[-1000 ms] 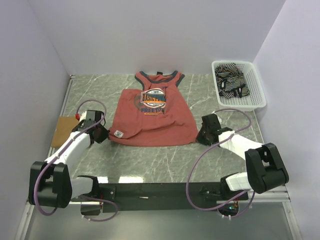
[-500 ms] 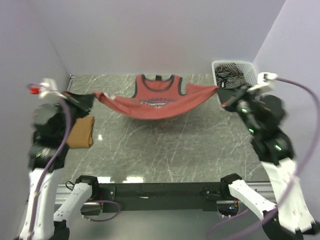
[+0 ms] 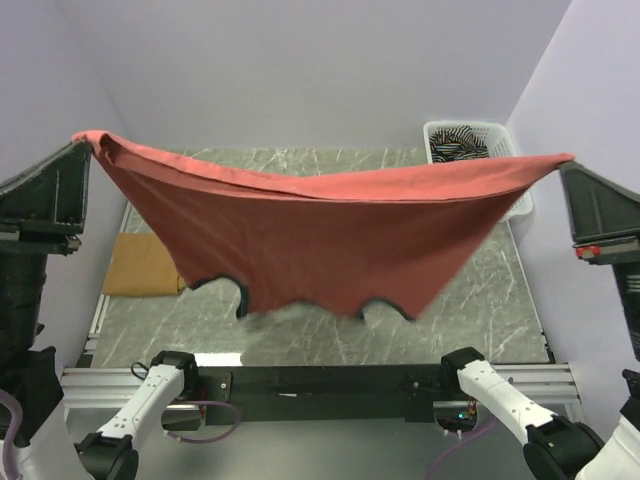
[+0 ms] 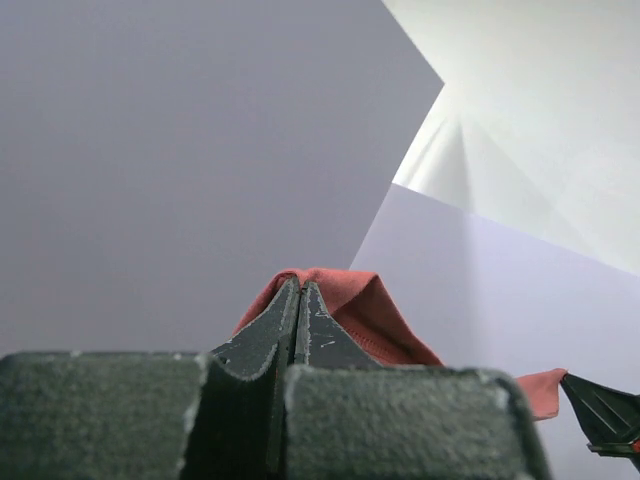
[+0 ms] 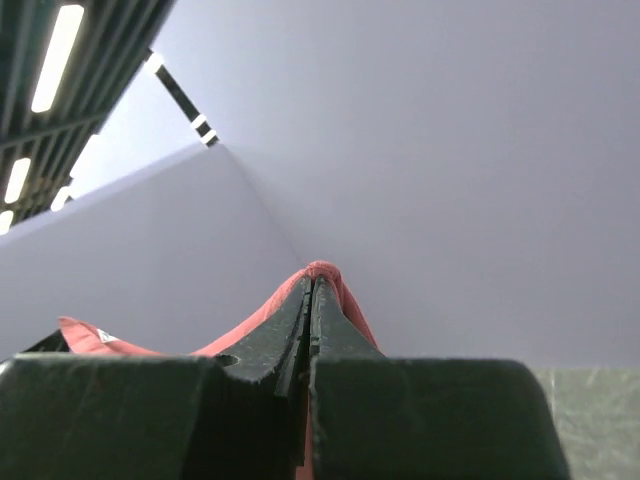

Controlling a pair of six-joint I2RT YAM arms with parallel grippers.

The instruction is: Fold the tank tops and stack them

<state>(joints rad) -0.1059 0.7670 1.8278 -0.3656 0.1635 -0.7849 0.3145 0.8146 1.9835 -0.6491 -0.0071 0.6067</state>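
Both arms have risen from lower positions to the upper corners of the top external view. The brick-red tank top [image 3: 310, 225], which sagged low between them half a second earlier, now hangs high as a wide sheet across the frame.

Left gripper [image 3: 92, 141], upper left of the frame: jaws pressed together on one corner of the red cloth. The left wrist view confirms red fabric pinched at the fingertips.

Right gripper [image 3: 563, 163], upper right of the frame: jaws likewise clamped on the opposite corner. Red cloth emerges past the tips in the right wrist view.

The upper edge of the garment runs between the two grippers with a slight sag at centre. The dark-trimmed armholes and neckline hang along its lower edge.

Surface: the table [image 3: 330, 340] has a grey-green marble pattern with pale veins. A black bar and a metal rail bound it at the bottom of the frame.

Mustard-tan tank top [image 3: 145, 265]: lies flat as a compact rectangle at the left edge of the table, partly hidden behind the red cloth.

White mesh basket [image 3: 478, 128]: stands at the upper right corner of the table and holds the crumpled striped tank top [image 3: 458, 147].

Room: plain pale lavender walls enclose the table at the back and on both sides. Ceiling light strips show at the upper left of the right wrist view.
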